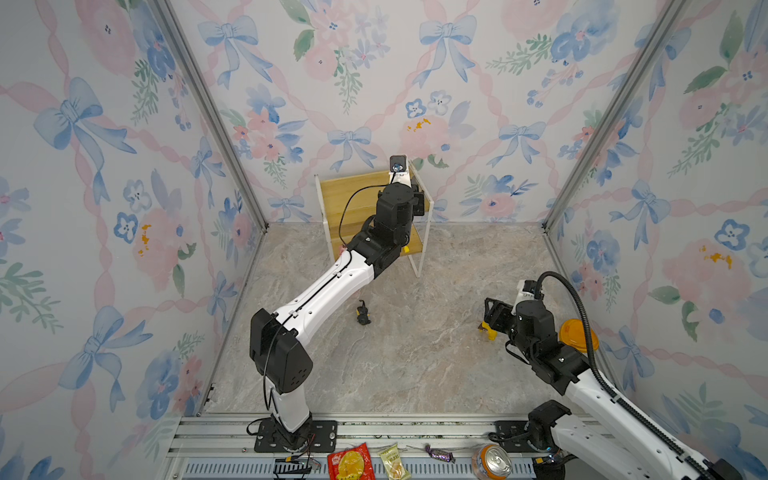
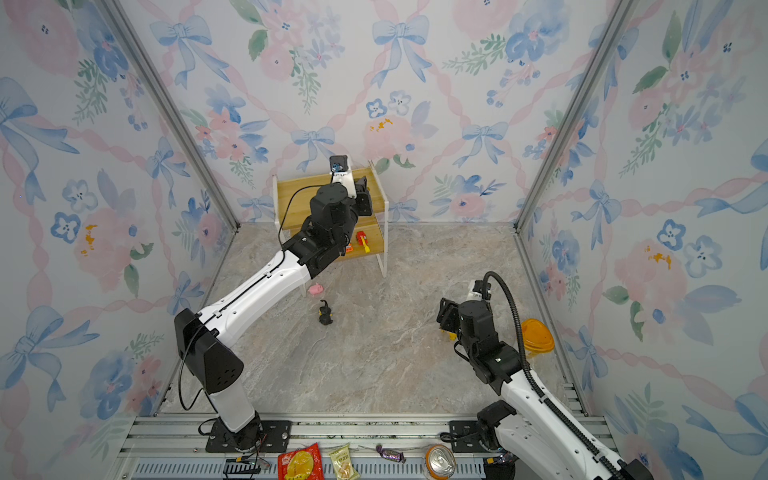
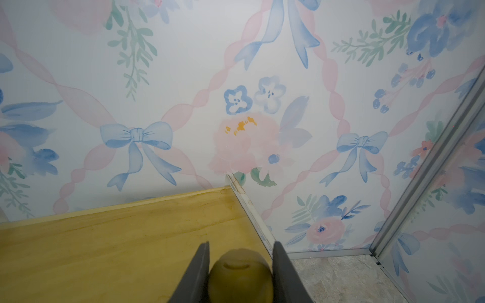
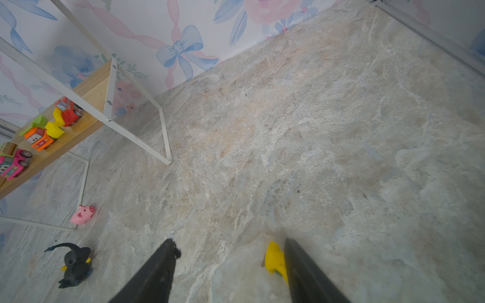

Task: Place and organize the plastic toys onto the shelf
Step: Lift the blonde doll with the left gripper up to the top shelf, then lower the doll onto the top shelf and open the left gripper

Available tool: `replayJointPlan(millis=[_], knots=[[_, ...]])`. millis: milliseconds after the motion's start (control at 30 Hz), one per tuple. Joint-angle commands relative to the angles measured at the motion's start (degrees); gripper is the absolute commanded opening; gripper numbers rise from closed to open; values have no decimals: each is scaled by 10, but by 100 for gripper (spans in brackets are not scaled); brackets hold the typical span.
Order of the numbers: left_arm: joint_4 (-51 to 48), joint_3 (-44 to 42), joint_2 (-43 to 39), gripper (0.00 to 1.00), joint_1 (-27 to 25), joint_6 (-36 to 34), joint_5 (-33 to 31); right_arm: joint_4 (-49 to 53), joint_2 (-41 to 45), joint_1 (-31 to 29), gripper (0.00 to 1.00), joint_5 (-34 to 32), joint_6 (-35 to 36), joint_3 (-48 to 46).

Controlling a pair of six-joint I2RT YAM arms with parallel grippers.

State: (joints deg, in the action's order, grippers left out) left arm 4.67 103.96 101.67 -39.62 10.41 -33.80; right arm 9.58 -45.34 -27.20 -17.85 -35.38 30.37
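**A:** How far along are we?

**B:** Roughly midway, we judge. Reading the top views from the left, the shelf [image 2: 295, 185] stands upper centre against the back wall. Our left gripper [image 3: 240, 246] is over the right end of its top board, clamped on a rounded yellowish toy [image 3: 240, 278]. We cannot tell whether that toy touches the board yet. On the lower board three are already placed in a row: the pink car [image 4: 13, 162], the green-orange car [image 4: 39, 135] and the red car [image 4: 68, 110].

**A:** And what is left for us?

**B:** The pink pig [image 2: 316, 289] lies on the floor just below the shelf, beside its foot. The black-yellow figure [image 2: 325, 313] is just below the pig, near centre. Further right, our right gripper [image 4: 229, 242] hangs low with its jaws spread, gripping nothing. A yellow toy [image 4: 274, 258] sits on the floor just inside one jaw.

**A:** What can't we make out?

**B:** Our left arm covers much of the shelf in both top views, so anything behind it is hidden. The clamped toy is blurred and cut off by the frame edge, so we can't name it. The yellow toy is half hidden by the jaw. At far right an orange round thing [image 1: 577, 334] sits by the wall, partly behind the cable, and we can't tell what it is.
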Motion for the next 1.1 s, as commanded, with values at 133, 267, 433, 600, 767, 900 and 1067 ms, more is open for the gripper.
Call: replayJointPlan(millis=[133, 267, 433, 600, 767, 900, 1067], knots=[[94, -5, 22, 21, 2, 5, -67, -15, -7, -19, 68, -24, 24, 17], [105, 11, 49, 23, -3, -1, -79, -20, -7, -20, 68, -24, 31, 15], [105, 33, 80, 23, -10, -9, -90, -24, -4, -20, 68, -26, 42, 14], [105, 44, 99, 23, -16, -22, -100, -29, 3, -20, 68, -27, 50, 10], [105, 47, 107, 23, -20, -31, -110, -33, 8, -19, 69, -27, 52, 3], [110, 49, 114, 23, -20, -40, -118, -34, 15, -18, 69, -28, 54, -3], [112, 70, 133, 24, -20, -59, -128, -36, 22, -17, 69, -31, 58, -6]])
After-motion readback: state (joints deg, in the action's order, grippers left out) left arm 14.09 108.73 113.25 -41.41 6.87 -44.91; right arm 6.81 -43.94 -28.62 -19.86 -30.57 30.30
